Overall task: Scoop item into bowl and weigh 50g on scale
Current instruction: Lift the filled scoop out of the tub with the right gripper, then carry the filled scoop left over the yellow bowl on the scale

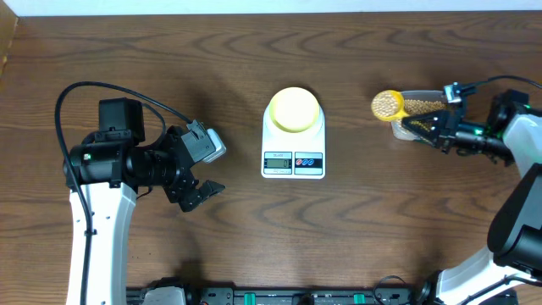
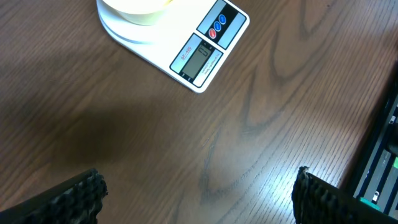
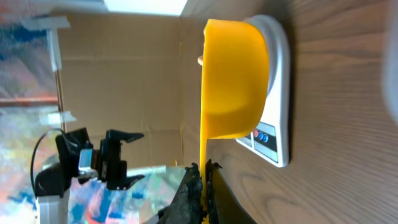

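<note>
The pale cream bowl point(image 1: 294, 109) sits on the white scale point(image 1: 293, 152) at the table's middle; both also show in the left wrist view, bowl point(image 2: 134, 7) and scale point(image 2: 202, 53). My right gripper point(image 1: 421, 125) is shut on the handle of a bright yellow scoop point(image 1: 387, 105) heaped with tan beans, held above the table right of the scale. In the right wrist view the scoop point(image 3: 233, 81) hangs before the scale point(image 3: 277, 93), its handle pinched between the fingers point(image 3: 205, 180). My left gripper point(image 1: 201, 193) is open and empty, left of the scale, fingers wide apart point(image 2: 199, 193).
A clear plastic tub with beans point(image 1: 423, 108) stands at the right, partly under my right gripper. Dark equipment lines the table's front edge point(image 1: 279, 296).
</note>
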